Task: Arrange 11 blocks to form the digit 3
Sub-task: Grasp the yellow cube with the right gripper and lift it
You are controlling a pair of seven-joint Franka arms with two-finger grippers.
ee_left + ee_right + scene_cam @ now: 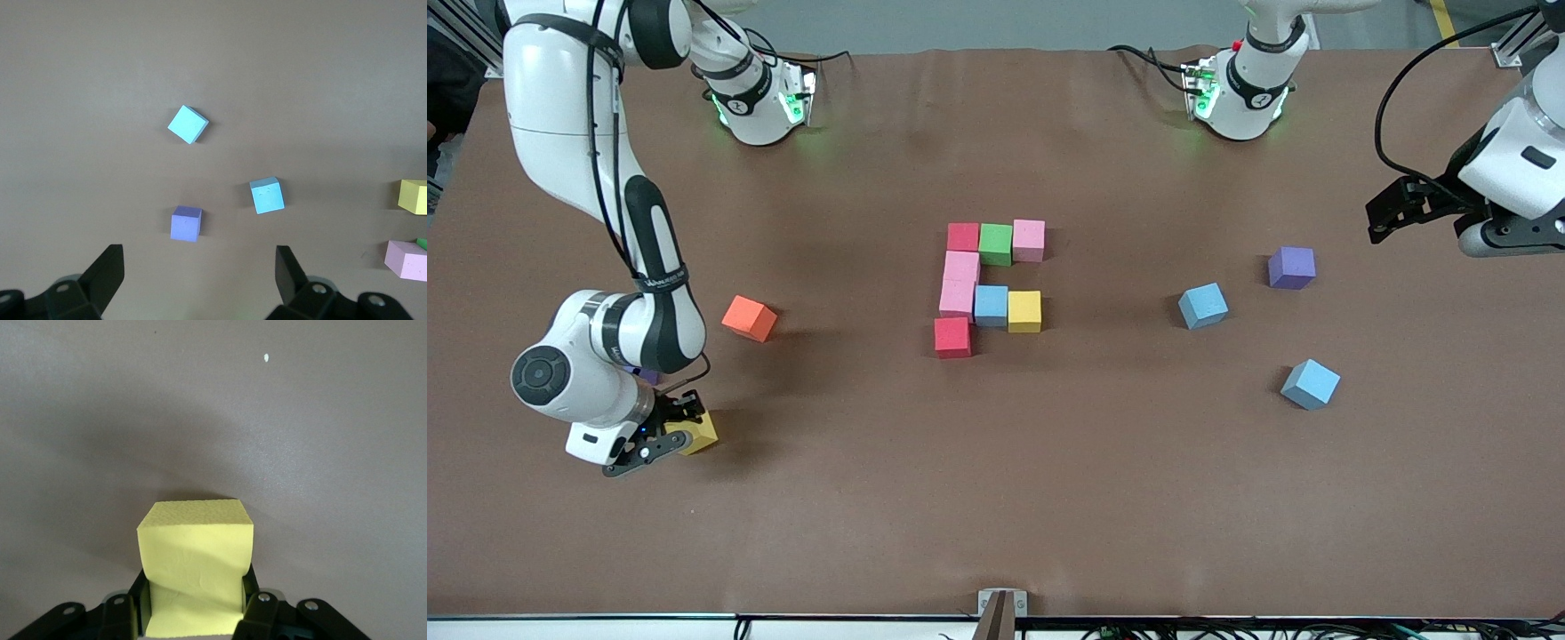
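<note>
My right gripper (669,433) is low at the right arm's end of the table, closing on a yellow block (698,432). The foam is between the fingers (257,613) and the yellow block (195,550) fills that wrist view. At mid-table stands part of the digit 3 (991,305): red, green and pink in the farthest row, two pink down one side, light blue and yellow in the middle row, and a red block (952,337) nearest the camera. Two loose light blue blocks (1203,306) (1311,384) lie toward the left arm's end. My left gripper (1405,206) waits open over that end of the table.
An orange cube (749,318) lies close by the right arm. A purple cube (1291,268) sits beside the loose blue blocks, and another purple corner (647,376) peeks out under the right arm. The left wrist view shows the purple cube (186,223) and both blue blocks (188,124) (267,195).
</note>
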